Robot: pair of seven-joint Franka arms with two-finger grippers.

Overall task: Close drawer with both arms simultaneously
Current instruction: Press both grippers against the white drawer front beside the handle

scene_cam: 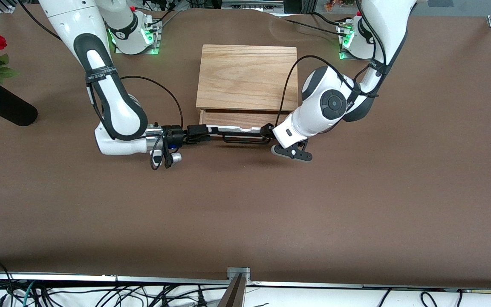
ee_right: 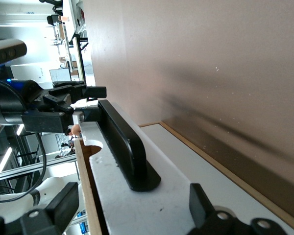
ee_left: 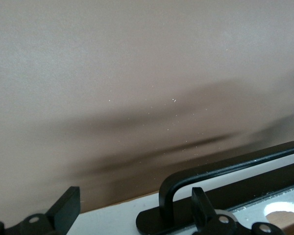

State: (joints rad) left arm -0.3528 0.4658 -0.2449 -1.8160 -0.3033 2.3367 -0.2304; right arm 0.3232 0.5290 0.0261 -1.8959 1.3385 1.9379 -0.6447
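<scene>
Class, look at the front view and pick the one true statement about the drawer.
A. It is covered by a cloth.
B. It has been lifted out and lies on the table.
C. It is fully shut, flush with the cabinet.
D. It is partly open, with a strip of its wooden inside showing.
D: the drawer juts out from the cabinet toward the front camera, a strip of wooden inside showing, with the left hand and right hand at its handle ends.

You look down from high across the table at both bases, each wrist camera sits close against the drawer (scene_cam: pixel 237 123) front, facing along it, all three share its black handle (scene_cam: pixel 245 137), the right wrist view also catches the left gripper (ee_right: pixel 83 100).
</scene>
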